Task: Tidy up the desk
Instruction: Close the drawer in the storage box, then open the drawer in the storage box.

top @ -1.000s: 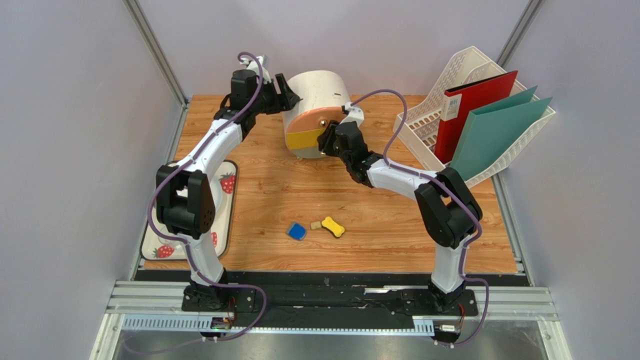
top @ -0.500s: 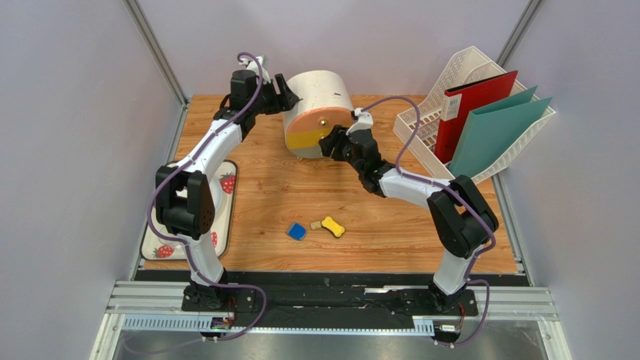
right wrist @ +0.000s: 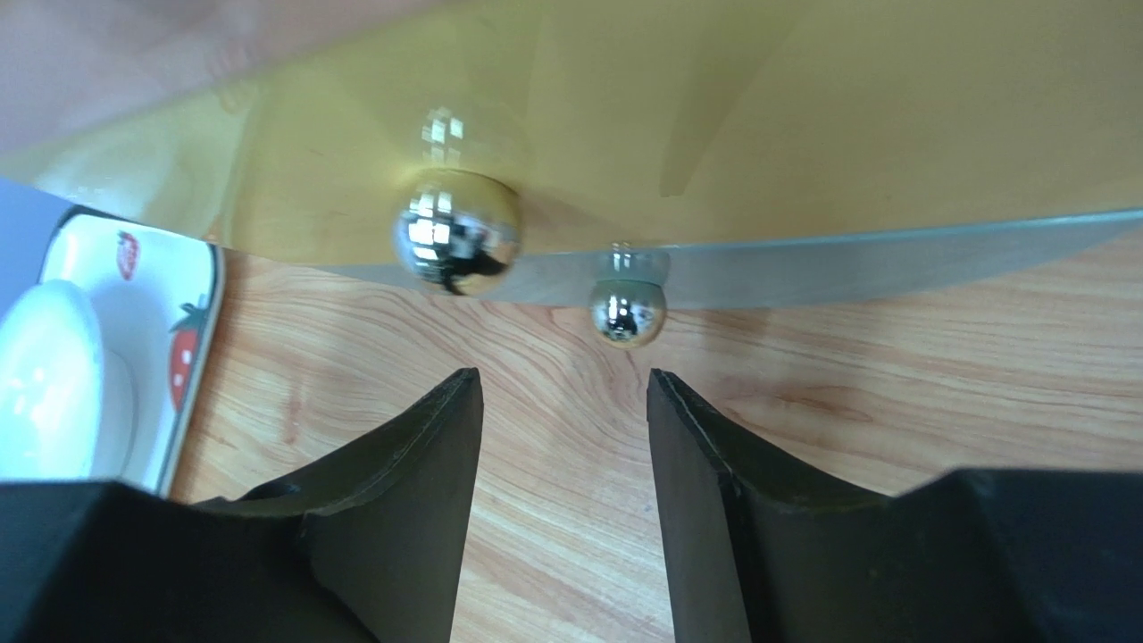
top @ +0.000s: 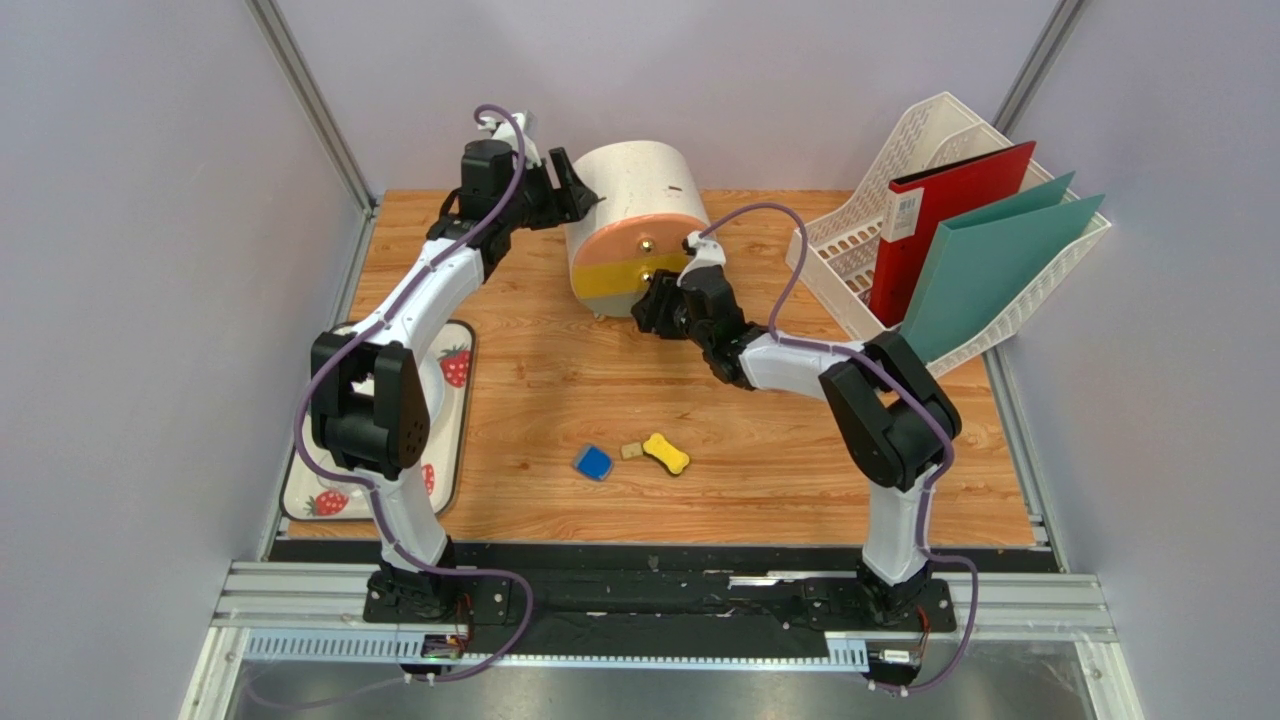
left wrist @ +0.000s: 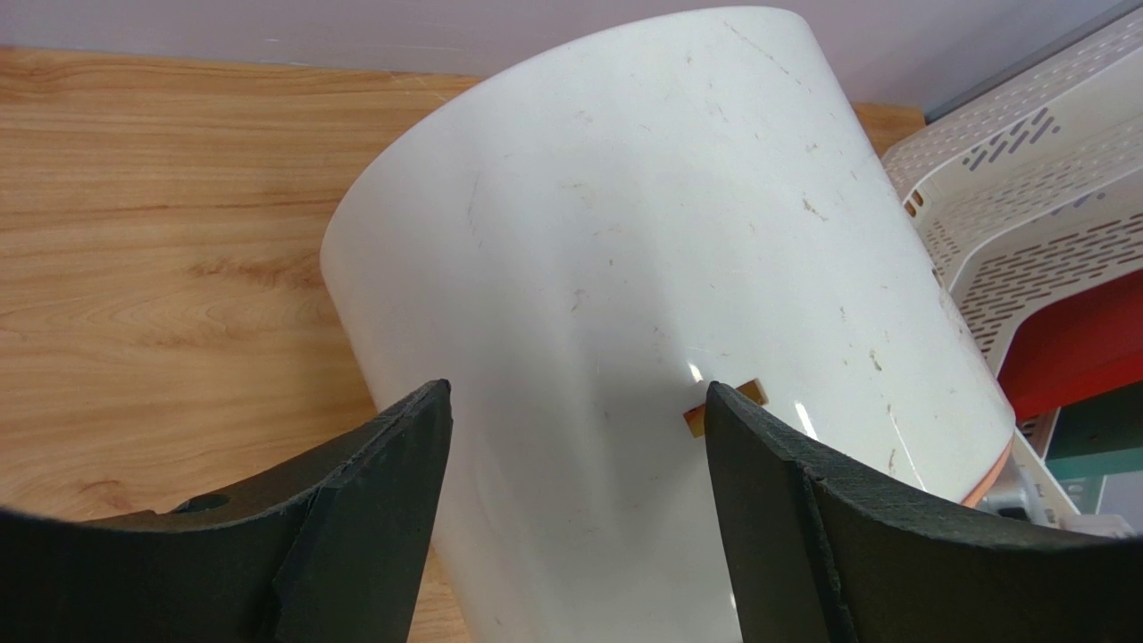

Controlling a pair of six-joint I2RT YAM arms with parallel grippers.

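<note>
The wood-grain desk (top: 781,450) carries a white round drawer box (top: 639,225) at the back centre, with a pink upper front and a yellow lower front (top: 613,281). My left gripper (top: 579,188) is open at the box's back left; in the left wrist view (left wrist: 577,389) its fingers are both in front of the white wall (left wrist: 631,241). My right gripper (top: 649,311) is open and empty, low in front of the yellow front. In the right wrist view (right wrist: 557,378) it sits just below the chrome knob (right wrist: 456,235).
A blue eraser (top: 595,462), a small brown piece (top: 631,450) and a yellow bone-shaped piece (top: 667,452) lie front centre. A strawberry-print tray (top: 451,393) sits at the left edge. A white file rack (top: 902,165) with red and green folders stands back right.
My right gripper has dropped down, from the box's front to low by the yellow drawer. The left arm has not moved.
</note>
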